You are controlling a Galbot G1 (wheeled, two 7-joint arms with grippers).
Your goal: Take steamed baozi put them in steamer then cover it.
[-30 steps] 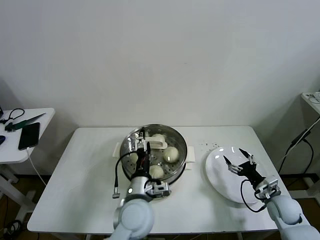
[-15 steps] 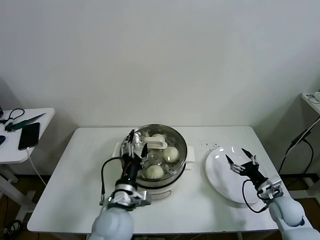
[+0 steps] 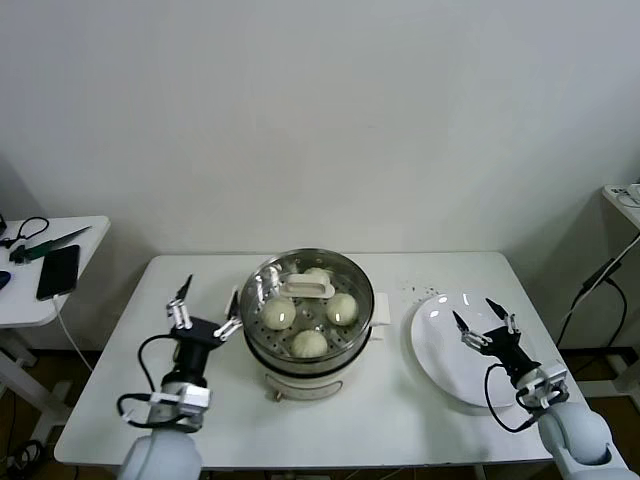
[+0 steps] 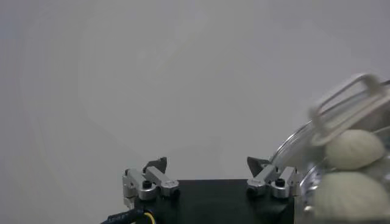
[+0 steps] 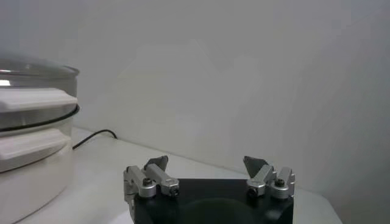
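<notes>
- Since a second ago the left gripper [image 3: 205, 310] has pulled back off the steamer [image 3: 310, 315] toward 8 o'clock and now hangs over bare table at the pot's 9 o'clock side, its fingers spread wide with nothing between them; the right gripper has barely shifted.
- Table [image 3: 130, 400]: white, carrying the pot in the middle and the plate toward 3 o'clock.
- Steamer: shiny steel basket on a white pot base with side handles, at the table's centre.
- Cover [image 3: 345, 275]: clear glass lid with a metal rim, seated on the steamer; its white handle [image 3: 308, 290] lies across the middle, and in the left wrist view the handle [image 4: 350, 103] shows beside the gripper.
- Plate [image 3: 440, 360]: flat and white, at 3 o'clock of the steamer, well apart from it.
- Buns [image 3: 341, 308]: four cream-white buns inside the steamer under the glass, one each toward 12, 3, 6 and 9 o'clock of the handle; two show close up in the left wrist view [image 4: 353, 149].
- Right gripper [image 3: 484, 328]: poised above the plate, fingers spread wide and empty; the right wrist view shows both fingertips [image 5: 157, 164] apart with the table's edge and the wall behind them.
- Side table [image 3: 30, 300]: at 9 o'clock beyond the main table, with a dark phone [image 3: 58, 270] lying on it.
</notes>
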